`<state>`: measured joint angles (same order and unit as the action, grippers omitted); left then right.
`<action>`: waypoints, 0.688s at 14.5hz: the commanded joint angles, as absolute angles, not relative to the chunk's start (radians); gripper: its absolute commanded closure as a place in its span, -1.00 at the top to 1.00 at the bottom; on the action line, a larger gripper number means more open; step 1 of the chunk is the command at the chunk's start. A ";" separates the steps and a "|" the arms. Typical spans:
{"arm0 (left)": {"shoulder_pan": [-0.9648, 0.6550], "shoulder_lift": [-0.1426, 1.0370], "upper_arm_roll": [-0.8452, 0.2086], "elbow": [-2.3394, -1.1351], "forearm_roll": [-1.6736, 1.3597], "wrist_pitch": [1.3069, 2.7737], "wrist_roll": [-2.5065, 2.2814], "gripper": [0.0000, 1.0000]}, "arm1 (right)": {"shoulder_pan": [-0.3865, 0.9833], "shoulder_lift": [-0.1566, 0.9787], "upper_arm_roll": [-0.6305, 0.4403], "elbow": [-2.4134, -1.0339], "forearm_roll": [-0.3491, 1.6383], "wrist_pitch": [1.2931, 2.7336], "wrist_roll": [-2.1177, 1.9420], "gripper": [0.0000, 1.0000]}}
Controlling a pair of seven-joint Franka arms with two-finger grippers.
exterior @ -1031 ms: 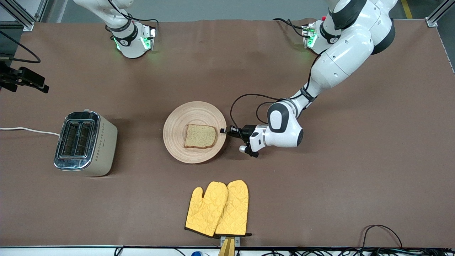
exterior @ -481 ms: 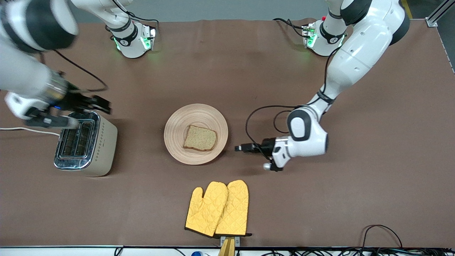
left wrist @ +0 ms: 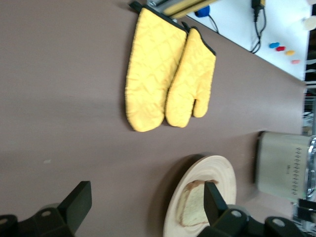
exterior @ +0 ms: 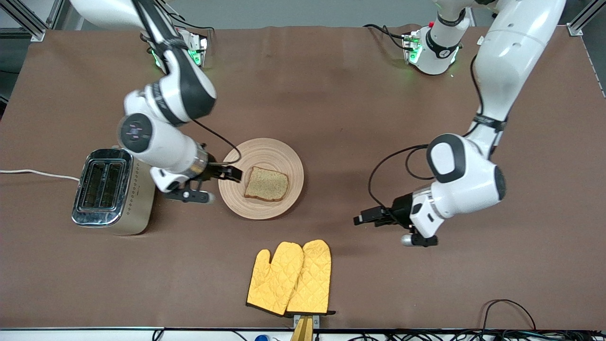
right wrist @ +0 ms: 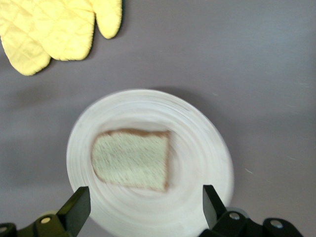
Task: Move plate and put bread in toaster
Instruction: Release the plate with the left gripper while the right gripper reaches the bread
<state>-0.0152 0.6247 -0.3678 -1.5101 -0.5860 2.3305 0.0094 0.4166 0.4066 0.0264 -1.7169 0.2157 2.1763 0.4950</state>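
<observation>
Now the right end effector, fingers apart and empty, hangs over the plate's rim beside the bread, which lies flat on the plate mid-tabletop. Toward the right arm's end stands the toaster; the left end effector, also spread and empty, hovers over bare tabletop near yellow mitts.

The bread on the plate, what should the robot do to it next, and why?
Probably ease the open right claw down around the brown wholegrain bread slice: it lies flat on the round tan wooden plate, and the claw hovers over the plate's rim.
</observation>
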 commanded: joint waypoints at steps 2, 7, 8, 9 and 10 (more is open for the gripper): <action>0.089 0.477 -0.359 -1.537 -0.376 2.143 -0.110 1.00 | 0.457 0.465 0.015 -1.885 0.238 2.460 0.512 1.00; 0.141 0.303 -0.357 -1.528 -0.122 1.887 -0.250 1.00 | 0.482 0.541 0.014 -1.905 0.238 2.536 0.520 0.86; 0.141 0.267 -0.357 -1.528 -0.097 1.850 -0.279 1.00 | 0.485 0.552 0.014 -1.905 0.238 2.536 0.520 0.76; 0.143 0.237 -0.357 -1.528 -0.094 1.810 -0.300 1.00 | 0.489 0.554 0.014 -1.905 0.238 2.534 0.520 0.58; 0.146 0.209 -0.357 -1.526 -0.094 1.777 -0.305 1.00 | 0.489 0.560 0.014 -1.905 0.238 2.536 0.520 0.34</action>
